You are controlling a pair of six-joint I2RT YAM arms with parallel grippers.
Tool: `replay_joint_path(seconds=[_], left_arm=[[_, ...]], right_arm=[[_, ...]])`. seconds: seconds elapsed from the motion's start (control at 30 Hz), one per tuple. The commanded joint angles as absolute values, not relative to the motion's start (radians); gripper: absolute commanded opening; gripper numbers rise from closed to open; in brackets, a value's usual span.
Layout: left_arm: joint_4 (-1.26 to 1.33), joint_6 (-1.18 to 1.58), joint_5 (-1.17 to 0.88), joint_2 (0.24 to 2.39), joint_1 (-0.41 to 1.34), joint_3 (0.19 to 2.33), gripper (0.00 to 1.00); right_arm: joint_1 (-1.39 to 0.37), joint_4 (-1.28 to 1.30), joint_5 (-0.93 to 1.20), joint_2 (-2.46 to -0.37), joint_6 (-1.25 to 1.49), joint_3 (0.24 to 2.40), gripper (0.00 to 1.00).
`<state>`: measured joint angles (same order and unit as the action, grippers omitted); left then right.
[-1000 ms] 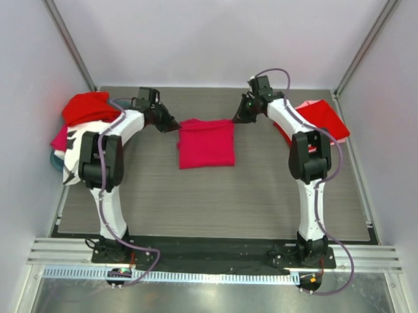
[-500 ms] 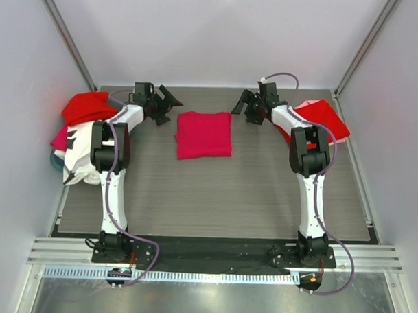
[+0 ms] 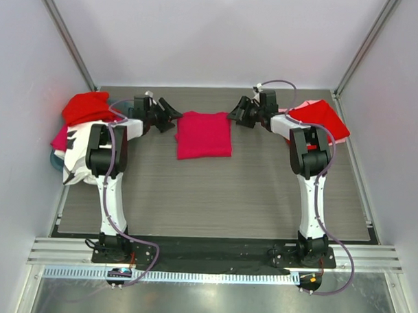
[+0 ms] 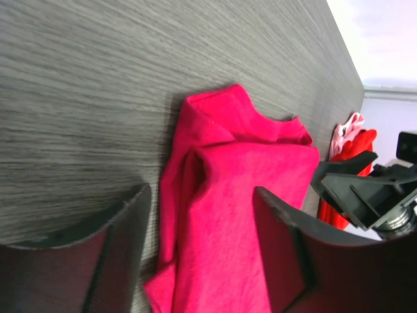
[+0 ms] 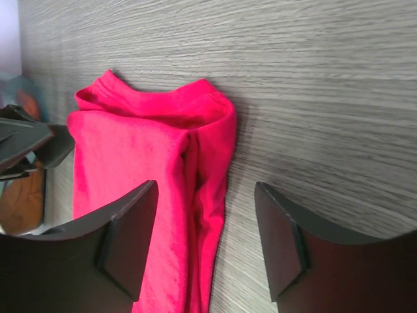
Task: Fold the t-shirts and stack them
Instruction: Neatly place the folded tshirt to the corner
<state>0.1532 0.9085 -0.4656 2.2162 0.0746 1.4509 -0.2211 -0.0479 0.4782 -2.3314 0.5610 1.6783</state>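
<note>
Here, folded crimson t-shirt (image 3: 204, 134) is seen laid flat on grey table (image 3: 214, 198), toward 12 o'clock from table centre. Just off its 10 o'clock corner, left gripper (image 3: 168, 114) is held; just off its 2 o'clock corner, right gripper (image 3: 236, 113). Both are spread wide, nothing grasped between fingers. At table's 9 o'clock edge, heap of red and white printed t-shirts (image 3: 83, 114) is piled; at 2 o'clock edge, red and pale pink t-shirts (image 3: 323, 118) are stacked.

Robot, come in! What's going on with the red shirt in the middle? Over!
Left gripper and right gripper: jaws open, empty. Folded crimson shirt flat on the table between them. Nothing blocking it. Over.
</note>
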Motion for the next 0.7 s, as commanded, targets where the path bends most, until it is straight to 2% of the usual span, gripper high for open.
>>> replay_joint_path(seconds=[0.0,0.07,0.2,0.37,0.53,0.67], left_arm=[[0.207,0.891,-0.486,2.198,0.081,1.414,0.63],[0.212,0.884,-0.486,2.204,0.083,1.417,0.58],[0.215,0.876,-0.479,2.201,0.086,1.404,0.56],[0.225,0.853,-0.459,2.175,0.089,1.368,0.52],[0.248,0.857,-0.457,2.163,0.097,1.344,0.48],[0.282,0.877,-0.453,2.164,0.109,1.328,0.47]], right_arm=[[-0.229,-0.106,0.517,-2.350,0.586,1.695,0.65],[-0.230,-0.101,0.509,-2.370,0.589,1.707,0.62],[-0.232,-0.075,0.462,-2.352,0.580,1.694,0.65],[-0.232,0.093,0.316,-2.203,0.412,1.657,0.64],[-0.235,0.268,0.100,-2.065,0.270,1.574,0.51],[-0.235,0.325,-0.134,-1.984,0.206,1.494,0.46]])
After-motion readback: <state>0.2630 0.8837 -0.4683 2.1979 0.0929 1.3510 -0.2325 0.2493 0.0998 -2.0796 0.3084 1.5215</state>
